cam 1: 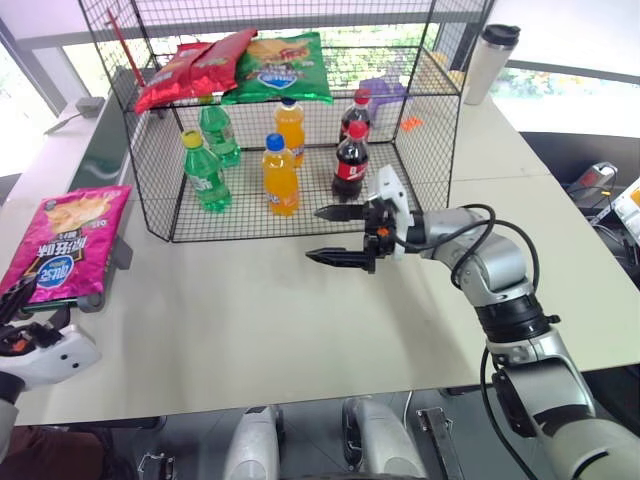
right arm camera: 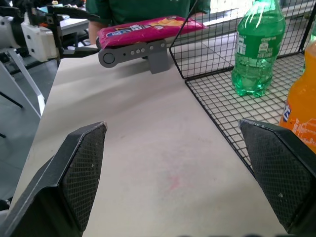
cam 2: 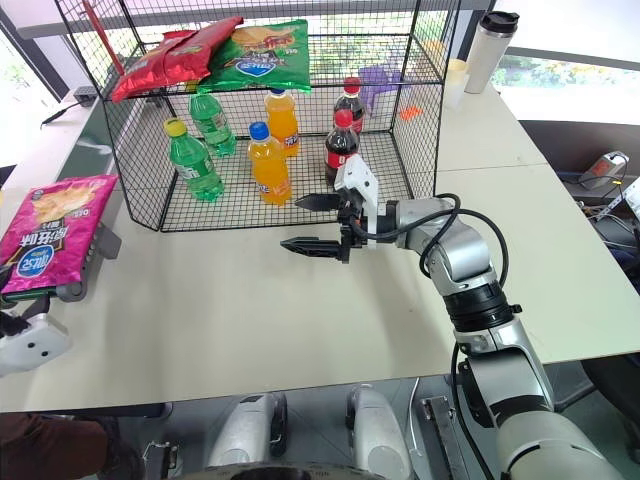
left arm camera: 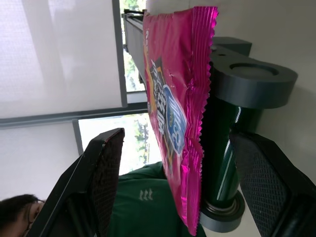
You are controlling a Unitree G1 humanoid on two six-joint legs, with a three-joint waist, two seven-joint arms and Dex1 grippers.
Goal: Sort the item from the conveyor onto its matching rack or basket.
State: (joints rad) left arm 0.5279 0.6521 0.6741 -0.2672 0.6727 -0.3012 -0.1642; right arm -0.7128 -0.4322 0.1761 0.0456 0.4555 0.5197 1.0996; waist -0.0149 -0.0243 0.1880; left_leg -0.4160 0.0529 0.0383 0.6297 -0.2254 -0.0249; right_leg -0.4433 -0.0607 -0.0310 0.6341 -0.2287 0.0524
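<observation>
Our left pincer (left arm camera: 173, 192): fingers (left arm camera: 101, 173) part open, nothing held; the lower edge of the pink chip bag (cam 1: 68, 243) sits in the gap between them, with no contact we can confirm. In the head views this pincer (cam 1: 12, 300) sits low at the left edge of the white surface (cam 1: 250, 320), just under the near end of the conveyor (cam 1: 100, 150).

Our right pincer (cam 1: 335, 235): fingers (cam 1: 335, 258) wide apart, empty, pointing left and roughly level above the surface, just in front of the cage.

Pink chip bag: lies flat on the near end of the conveyor, its lower edge overhanging the end roller (left arm camera: 222, 163). It is well apart from the black wire cage (cam 1: 440, 130).

Conveyor: dark green belt with grey frame, running along the left side of the surface beside the cage.

Black wire cage, upper shelf: two red chip bags (cam 1: 195, 65) and one green chip bag (cam 1: 283, 65), lying side by side.

Black wire cage, lower floor: two green bottles (cam 1: 205, 172), two orange bottles (cam 1: 280, 175), two cola bottles (cam 1: 350, 160), all upright; a purple object (cam 1: 385, 92) at the back right, too small for us to identify.

Behind the cage, right: a white tumbler with a black lid (cam 1: 490, 62), upright on the surface.

Right wrist view: a person in a green top (right arm camera: 148, 10) beyond the conveyor.
</observation>
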